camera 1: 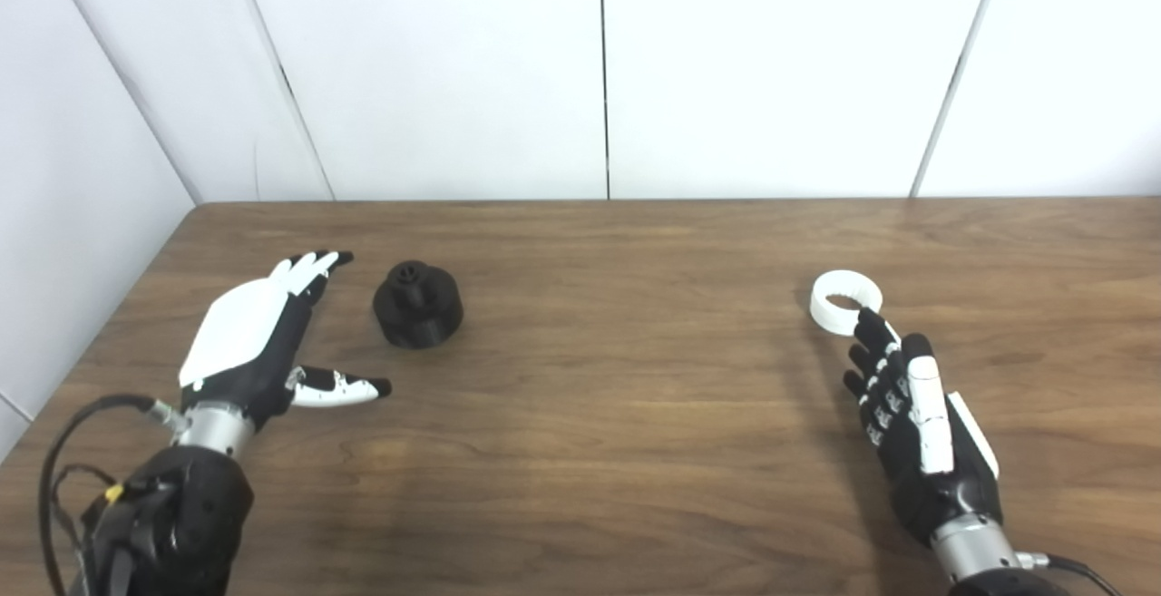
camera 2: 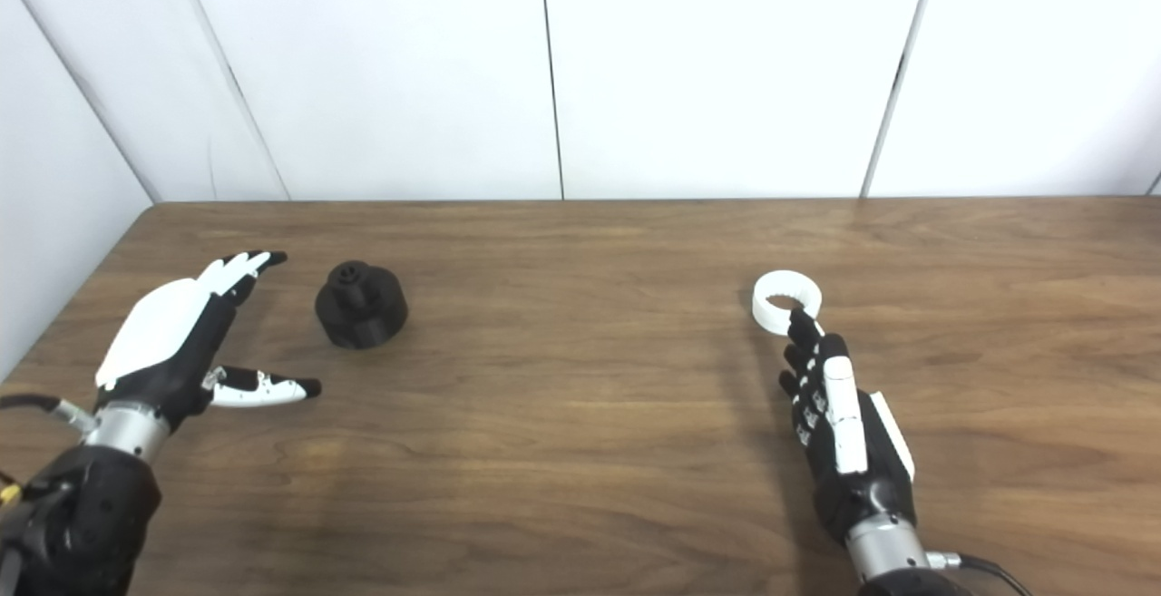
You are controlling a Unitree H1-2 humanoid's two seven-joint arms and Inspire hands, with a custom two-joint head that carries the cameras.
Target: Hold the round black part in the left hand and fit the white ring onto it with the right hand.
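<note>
Black part [camera 1: 417, 304] sits on the table [camera 1: 617, 415], left hand [camera 1: 258, 337] spread just beside it, ready to grasp. Far right of it, the ring [camera 1: 845, 302] lies at the right hand's [camera 1: 916, 433] extended, empty fingertips.

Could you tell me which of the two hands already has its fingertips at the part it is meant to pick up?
The right hand: its fingertips overlap the white ring. The left hand is open beside the round black part, with a clear gap.
</note>
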